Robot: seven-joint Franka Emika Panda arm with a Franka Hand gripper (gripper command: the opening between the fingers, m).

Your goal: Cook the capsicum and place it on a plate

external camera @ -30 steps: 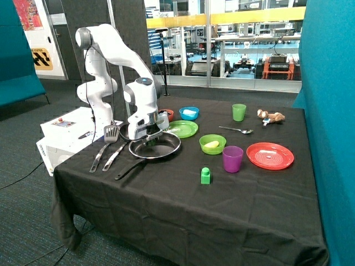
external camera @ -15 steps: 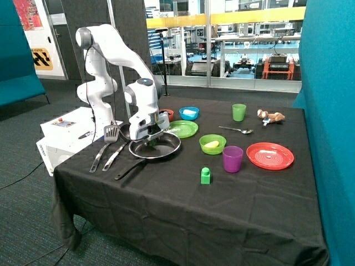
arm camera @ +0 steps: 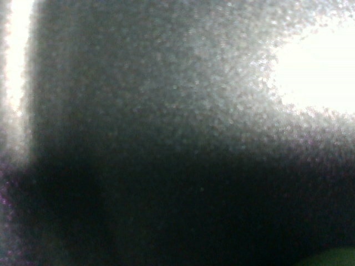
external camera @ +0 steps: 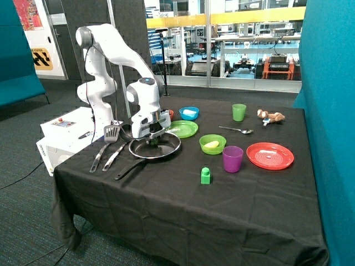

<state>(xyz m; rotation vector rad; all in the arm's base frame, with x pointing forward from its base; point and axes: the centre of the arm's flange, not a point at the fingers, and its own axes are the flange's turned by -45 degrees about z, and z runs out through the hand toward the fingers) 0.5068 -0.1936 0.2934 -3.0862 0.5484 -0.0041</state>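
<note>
Over the black pan (external camera: 161, 148), the pincer (external camera: 152, 139) releases the capsicum (external camera: 152, 142).

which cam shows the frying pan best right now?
Outside view. The black frying pan shows whole there, handle included, with the claw low over it, beside the lime-green plate. The wrist view shows only a dark grainy surface, nothing recognisable as the pan.
</note>
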